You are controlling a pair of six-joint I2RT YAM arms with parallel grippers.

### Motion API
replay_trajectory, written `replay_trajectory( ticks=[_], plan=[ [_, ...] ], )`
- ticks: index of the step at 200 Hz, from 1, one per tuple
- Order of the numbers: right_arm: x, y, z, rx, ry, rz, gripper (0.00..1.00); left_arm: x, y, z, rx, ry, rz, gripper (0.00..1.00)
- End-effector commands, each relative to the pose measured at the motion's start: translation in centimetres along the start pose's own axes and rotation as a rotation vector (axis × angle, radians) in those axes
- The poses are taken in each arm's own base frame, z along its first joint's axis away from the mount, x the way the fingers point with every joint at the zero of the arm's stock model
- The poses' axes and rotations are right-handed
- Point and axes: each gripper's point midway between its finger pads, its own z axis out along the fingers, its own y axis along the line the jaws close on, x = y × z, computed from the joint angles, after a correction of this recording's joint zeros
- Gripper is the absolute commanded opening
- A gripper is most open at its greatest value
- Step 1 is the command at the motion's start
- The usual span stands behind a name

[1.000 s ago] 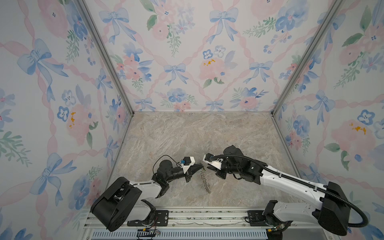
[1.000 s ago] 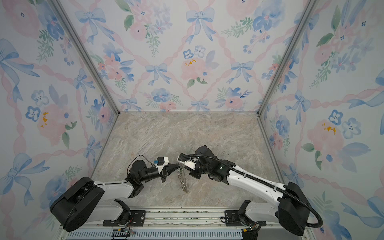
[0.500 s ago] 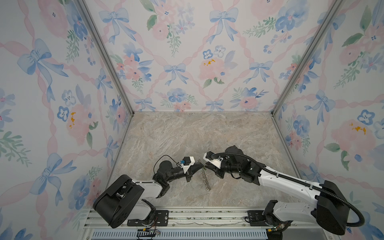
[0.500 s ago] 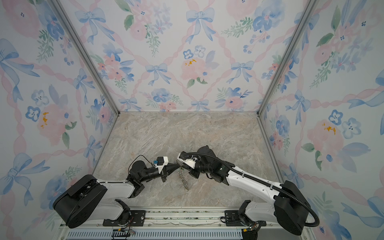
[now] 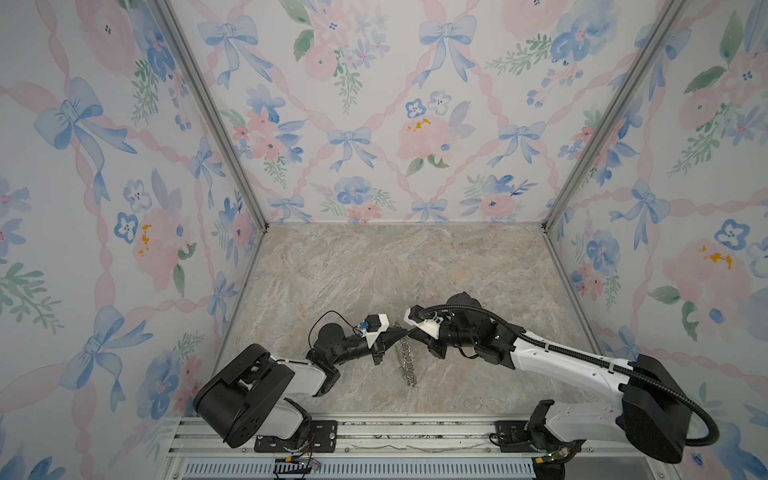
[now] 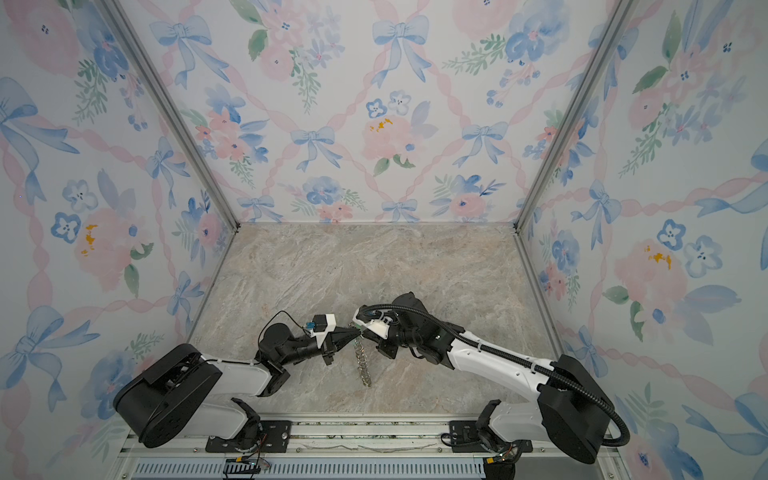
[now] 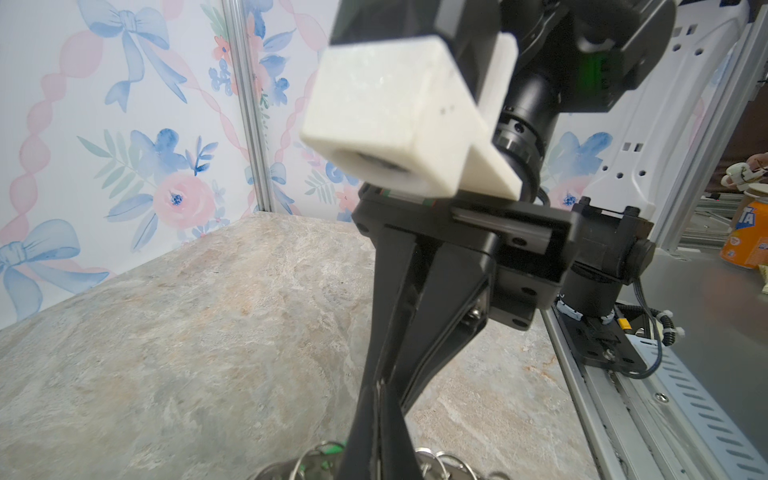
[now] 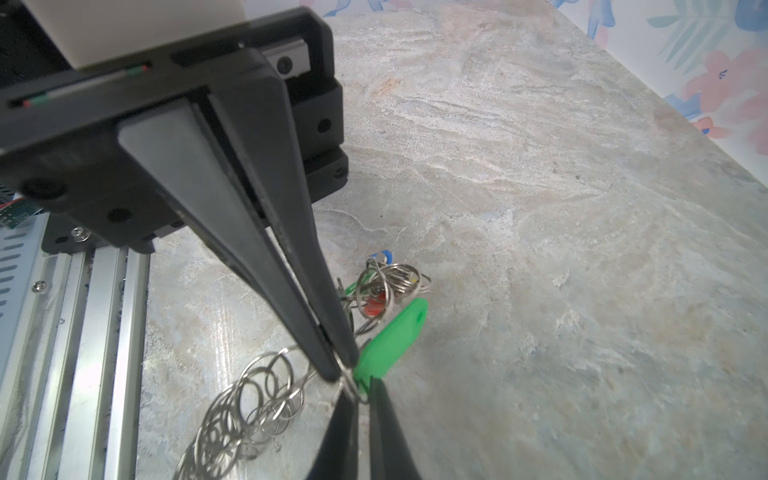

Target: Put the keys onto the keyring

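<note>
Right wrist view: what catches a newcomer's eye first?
The bright green key stands out, its end pinched by the right gripper, tip to tip with the left gripper clamping a wire ring. In both top views the keyring trails chain-like below those meeting fingertips.

Three walls (image 5: 374, 124) papered with blue bows, pink roses and pink ribbon lattice enclose a floor (image 5: 395, 270) of beige-grey marbled stone pattern, with bare aluminium posts (image 5: 216, 124) standing in the two back corners. A slotted metal rail (image 5: 395, 432) runs along the open front edge. Light is soft and even; in the left wrist view an orange can (image 7: 744, 237) stands outside, beyond the rail.
</note>
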Motion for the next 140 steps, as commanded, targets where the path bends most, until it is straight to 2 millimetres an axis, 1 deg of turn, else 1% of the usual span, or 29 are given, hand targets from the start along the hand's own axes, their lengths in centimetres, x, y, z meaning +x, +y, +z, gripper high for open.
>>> replay_trajectory(
  ticks=[1, 20, 32, 49, 74, 84, 111, 127, 140],
  plan=[
    [-0.9, 1.8, -0.3, -0.062, -0.032, -0.056, 0.12, -0.9, -0.2, 0.0, 0.003, -0.039, 0.027, 0.0],
    [-0.7, 2.5, -0.2, -0.072, -0.008, -0.101, 0.13, -0.8, -0.2, 0.0, 0.001, -0.037, 0.027, 0.0],
    [-0.9, 2.6, -0.4, -0.069, -0.014, -0.109, 0.13, -0.8, -0.2, 0.0, 0.0, -0.036, 0.028, 0.0],
    [-1.0, 2.0, -0.7, -0.047, -0.032, -0.099, 0.14, -0.7, -0.3, 0.0, 0.007, -0.034, 0.027, 0.0],
    [-1.0, 0.4, -1.6, 0.011, -0.067, -0.057, 0.21, -0.7, -0.4, 0.0, 0.013, -0.035, 0.025, 0.0],
    [-1.0, 0.1, -2.0, 0.019, -0.084, -0.046, 0.21, -0.7, -0.5, 0.0, 0.015, -0.034, 0.024, 0.0],
    [-0.8, 0.1, -2.5, 0.01, -0.11, -0.033, 0.21, -0.7, -0.5, 0.0, 0.017, -0.033, 0.023, 0.0],
    [-0.5, 0.1, -2.3, 0.007, -0.125, -0.031, 0.19, -0.7, -0.6, 0.1, 0.024, -0.034, 0.02, 0.0],
    [-0.7, -0.1, -2.3, 0.007, -0.151, -0.025, 0.19, -0.7, -0.7, 0.1, 0.037, -0.035, 0.02, 0.0]
  ],
)
